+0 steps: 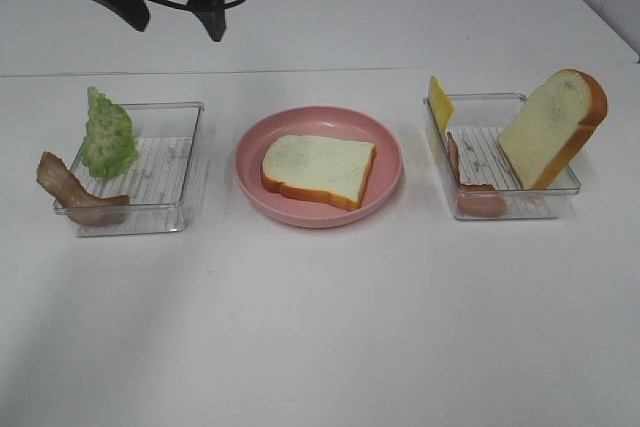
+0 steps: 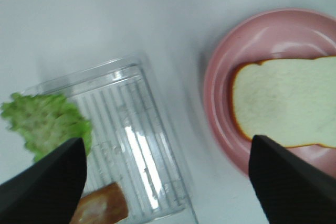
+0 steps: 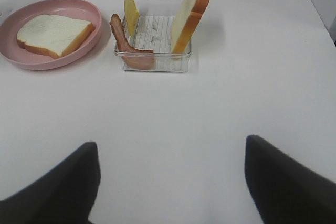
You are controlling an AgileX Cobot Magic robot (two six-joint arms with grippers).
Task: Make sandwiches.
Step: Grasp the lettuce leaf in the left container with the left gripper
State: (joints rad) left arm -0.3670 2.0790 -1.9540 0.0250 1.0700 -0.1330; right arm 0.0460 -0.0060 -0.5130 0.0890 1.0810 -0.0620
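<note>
White counter (image 1: 320,337), three stations in a row across the high view.

Centre: pink plate (image 1: 320,215). One bread slice (image 1: 318,169) lies flat on it, white face up, orange-brown crust showing along the near edge. Nothing rests on top of the slice.

Left station: left tray (image 1: 165,162), clear plastic with a ribbed floor. Lettuce leaf (image 1: 108,137) stands upright at the tray's far-left corner, leaning on the rim. Left bacon strip (image 1: 75,192) drapes over the near-left corner, one end outside the tray.

Right station: right tray (image 1: 480,152), same clear type. Cheese square (image 1: 439,104) stands on edge at the far-left corner. Right bacon strip (image 1: 475,192) runs along the left wall and curls into the near-left corner. Second bread slice (image 1: 555,127) stands tilted against the right wall, crust uppermost.

Left end effector (image 2: 165,153): released, black fingers (image 2: 50,182) spread wide with nothing between them. It hangs above the counter strip between the left tray and the plate; lettuce shows by one finger, the plated slice by the other.

Right end effector (image 3: 170,150): released too, fingers spread wide over bare counter, well short of the right tray, gripping nothing.
</note>
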